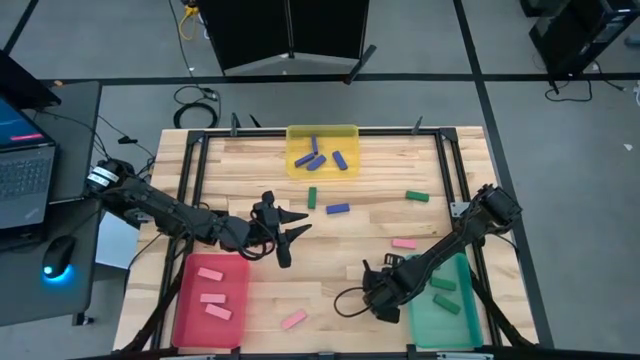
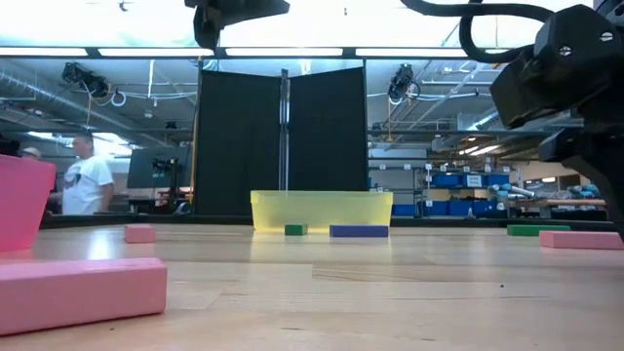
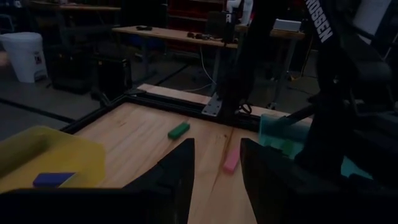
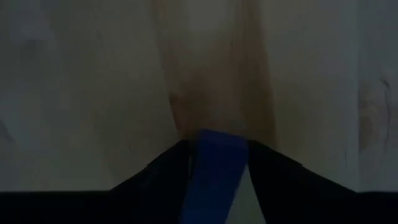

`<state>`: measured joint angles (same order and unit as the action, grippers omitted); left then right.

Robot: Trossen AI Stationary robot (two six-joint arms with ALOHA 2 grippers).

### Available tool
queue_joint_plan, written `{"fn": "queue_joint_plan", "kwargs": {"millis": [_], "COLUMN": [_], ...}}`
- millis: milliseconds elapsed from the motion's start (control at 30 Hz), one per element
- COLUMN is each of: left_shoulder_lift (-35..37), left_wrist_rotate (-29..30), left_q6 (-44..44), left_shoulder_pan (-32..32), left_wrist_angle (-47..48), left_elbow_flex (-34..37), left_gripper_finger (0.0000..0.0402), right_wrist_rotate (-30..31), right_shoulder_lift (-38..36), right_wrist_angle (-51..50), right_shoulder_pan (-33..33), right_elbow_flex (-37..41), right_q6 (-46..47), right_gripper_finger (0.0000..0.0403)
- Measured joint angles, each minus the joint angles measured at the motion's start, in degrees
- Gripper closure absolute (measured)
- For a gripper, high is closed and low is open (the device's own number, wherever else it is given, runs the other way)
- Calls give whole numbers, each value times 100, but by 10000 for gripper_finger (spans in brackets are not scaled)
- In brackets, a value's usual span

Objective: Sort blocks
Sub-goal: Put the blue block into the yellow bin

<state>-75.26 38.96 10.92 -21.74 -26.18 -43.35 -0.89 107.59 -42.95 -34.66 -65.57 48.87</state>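
The right tool (image 4: 216,163) is closing on a dark blue block (image 4: 214,171), the bar standing between its two dark fingers just above the pale wood of the surface (image 1: 330,270); from above, this tool (image 1: 377,292) sits low at the near right, just beside the teal-green tray (image 1: 445,325), which holds two green blocks (image 1: 443,295). The left tool (image 1: 290,238) hangs over the middle of the surface with its fingers (image 3: 177,171) narrowly parted and nothing between them. Past it lie a green block (image 3: 178,130) and a pink block (image 3: 231,160) on the wood. The yellow tray (image 1: 322,133) at the far edge holds several blue blocks (image 1: 318,159); a green bar (image 1: 312,198) and a blue bar (image 1: 338,209) lie just in front of it. The red tray (image 1: 190,310) at the near left holds three pink blocks (image 1: 211,297), and one pink bar (image 1: 294,319) lies loose near it
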Motion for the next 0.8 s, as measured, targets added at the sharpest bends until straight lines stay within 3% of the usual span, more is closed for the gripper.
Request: {"fn": "queue_joint_plan", "kwargs": {"millis": [267,467,800], "left_shoulder_lift": [0,0,315], "left_wrist_rotate": [3,10,45], "left_q6": [-15,-19,546], "left_shoulder_pan": [0,0,42], "left_wrist_angle": [-17,-20,282], "left_elbow_flex": [-2,-2,-2], "left_gripper_finger": [266,266,266], "right_wrist_rotate": [41,100,1366], "right_shoulder_lift": [-24,-7,-15], "right_wrist_angle": [96,-18,66], "right_shoulder_pan": [19,163,908], "right_elbow_flex": [115,-22,-1015], "right_q6": [-83,-618,-2336], "right_gripper_finger": [275,281,281]}}
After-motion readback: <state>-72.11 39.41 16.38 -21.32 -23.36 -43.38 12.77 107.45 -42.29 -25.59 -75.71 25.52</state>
